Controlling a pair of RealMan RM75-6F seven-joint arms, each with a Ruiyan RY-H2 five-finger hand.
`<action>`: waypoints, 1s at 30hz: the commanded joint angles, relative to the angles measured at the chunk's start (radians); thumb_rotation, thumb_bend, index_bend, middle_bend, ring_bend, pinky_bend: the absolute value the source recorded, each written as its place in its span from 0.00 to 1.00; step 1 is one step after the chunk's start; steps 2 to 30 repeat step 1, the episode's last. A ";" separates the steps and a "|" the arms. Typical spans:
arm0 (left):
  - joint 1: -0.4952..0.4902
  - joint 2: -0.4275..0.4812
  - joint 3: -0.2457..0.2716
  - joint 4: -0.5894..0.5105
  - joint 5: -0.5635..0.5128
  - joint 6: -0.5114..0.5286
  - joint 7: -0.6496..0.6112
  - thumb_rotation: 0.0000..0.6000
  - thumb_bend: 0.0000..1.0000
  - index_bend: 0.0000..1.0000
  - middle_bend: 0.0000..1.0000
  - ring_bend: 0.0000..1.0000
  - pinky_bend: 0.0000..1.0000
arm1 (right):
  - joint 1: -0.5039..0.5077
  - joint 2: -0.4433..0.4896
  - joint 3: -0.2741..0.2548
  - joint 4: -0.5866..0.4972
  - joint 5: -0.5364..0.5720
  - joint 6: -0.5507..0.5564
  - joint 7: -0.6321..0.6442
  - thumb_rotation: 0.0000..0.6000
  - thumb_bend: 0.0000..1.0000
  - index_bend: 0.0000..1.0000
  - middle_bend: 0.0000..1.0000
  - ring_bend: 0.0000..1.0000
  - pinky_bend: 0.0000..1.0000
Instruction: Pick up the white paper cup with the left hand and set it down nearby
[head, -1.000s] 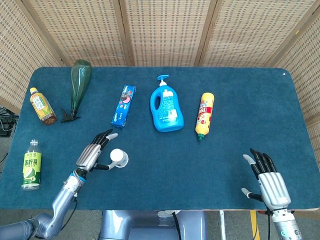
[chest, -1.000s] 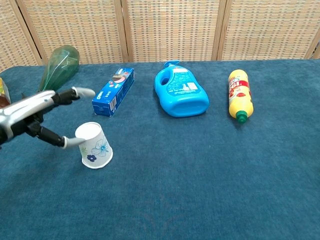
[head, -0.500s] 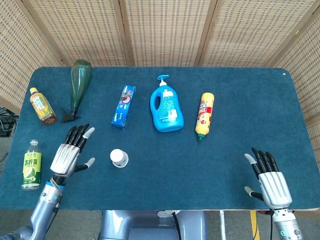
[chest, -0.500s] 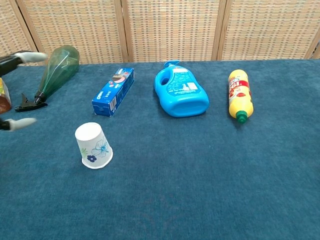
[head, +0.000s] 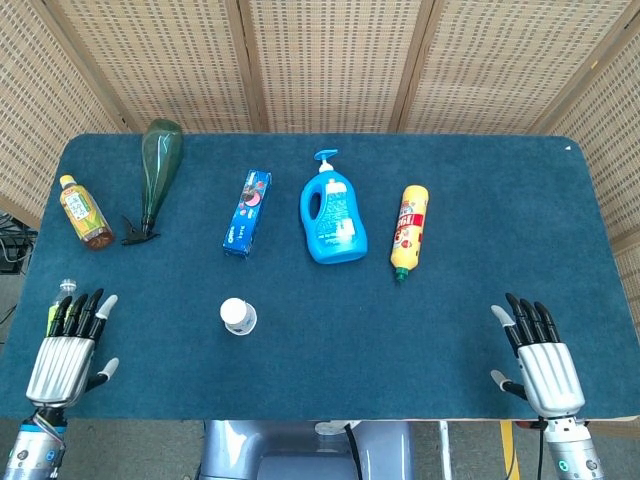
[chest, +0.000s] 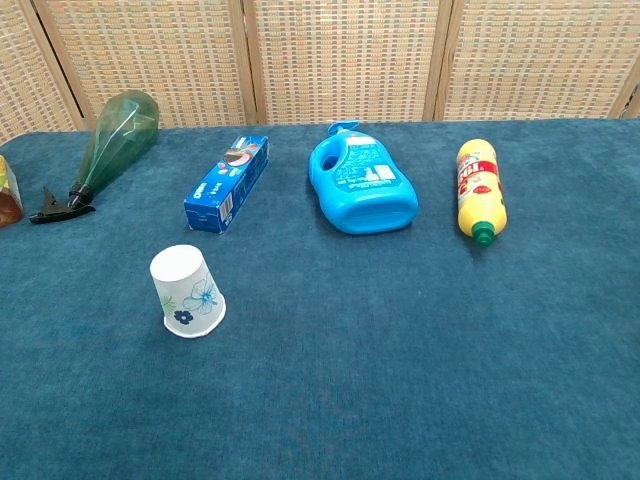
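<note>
The white paper cup (head: 238, 316) (chest: 187, 292) stands upside down on the blue table, with a blue flower print on its side. Nothing touches it. My left hand (head: 68, 349) is at the table's near left corner, well to the left of the cup, fingers spread and holding nothing. It covers most of a green-labelled bottle lying there. My right hand (head: 541, 361) hovers at the near right edge, fingers apart and empty. Neither hand shows in the chest view.
Across the far half lie a tea bottle (head: 84, 212), a green spray bottle (head: 156, 175), a blue box (head: 247, 211), a blue detergent jug (head: 331, 213) and a yellow bottle (head: 410, 229). Woven screens stand behind the table.
My left hand let go of the cup and drew back to the left and toward the near corner, leaving the chest view. The cup stayed put. The right hand barely moved.
</note>
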 joint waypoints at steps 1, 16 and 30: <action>0.008 0.002 -0.004 0.004 0.006 0.002 -0.005 1.00 0.17 0.00 0.00 0.00 0.00 | -0.001 0.002 0.000 -0.001 -0.003 0.004 0.003 1.00 0.07 0.00 0.00 0.00 0.00; 0.008 0.002 -0.004 0.004 0.006 0.002 -0.005 1.00 0.17 0.00 0.00 0.00 0.00 | -0.001 0.002 0.000 -0.001 -0.003 0.004 0.003 1.00 0.07 0.00 0.00 0.00 0.00; 0.008 0.002 -0.004 0.004 0.006 0.002 -0.005 1.00 0.17 0.00 0.00 0.00 0.00 | -0.001 0.002 0.000 -0.001 -0.003 0.004 0.003 1.00 0.07 0.00 0.00 0.00 0.00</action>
